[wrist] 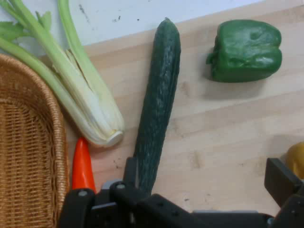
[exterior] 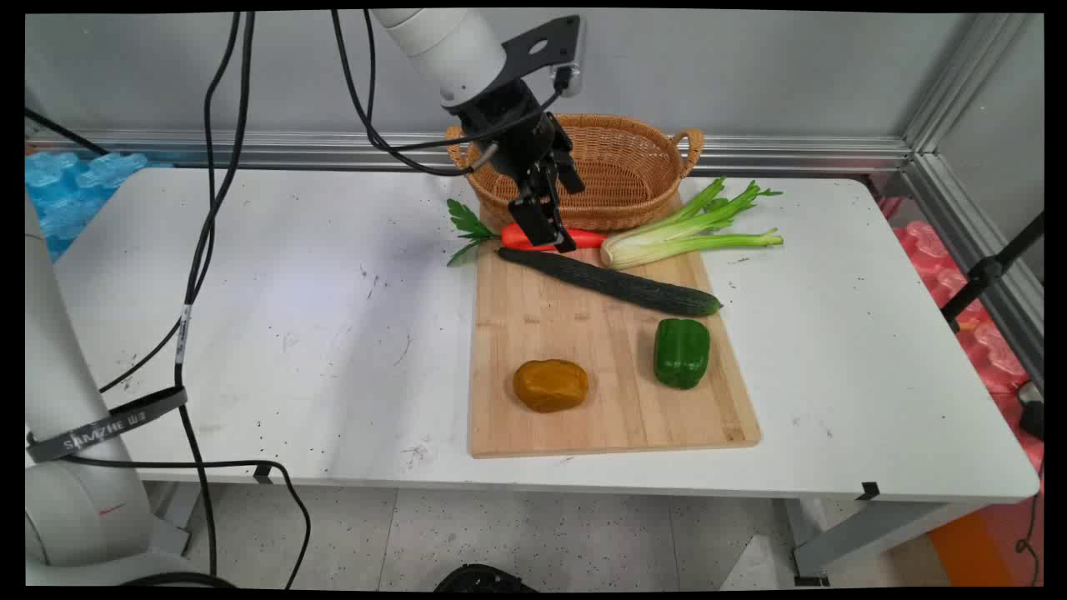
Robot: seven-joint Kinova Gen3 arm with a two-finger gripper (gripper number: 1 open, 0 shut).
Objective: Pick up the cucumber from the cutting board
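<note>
Surface: a white table (exterior: 275,333), scuffed and speckled with dark marks, set against a grey wall with an aluminium rail along its foot. Blue packing material lies beyond the table's left end and pink material beyond its right. The floor below is pale speckled tile.

A wooden cutting board (exterior: 608,400) lies right of centre on the table. On it: a long dark cucumber (exterior: 613,282) lying diagonally, a green bell pepper (exterior: 682,352) near the right edge, and a brownish-yellow potato-like item (exterior: 550,385) toward the near end.

Partly hidden: an orange carrot (exterior: 583,239) at the board's far end is crossed by the gripper, so only its two ends and leafy top show in the main view; in the hand view only its tip is seen. The hand view cuts off the yellow item at its right edge.

Gripper (exterior: 552,223): held well above the table, fingers spread apart; they do not touch the carrot.

Surroundings: a wicker basket (exterior: 633,167) stands just behind the carrot, partly masked by the arm. Celery (exterior: 692,233) lies beside the carrot's tip, leaves over the board's right edge. Black cables hang across the table's left half
</note>
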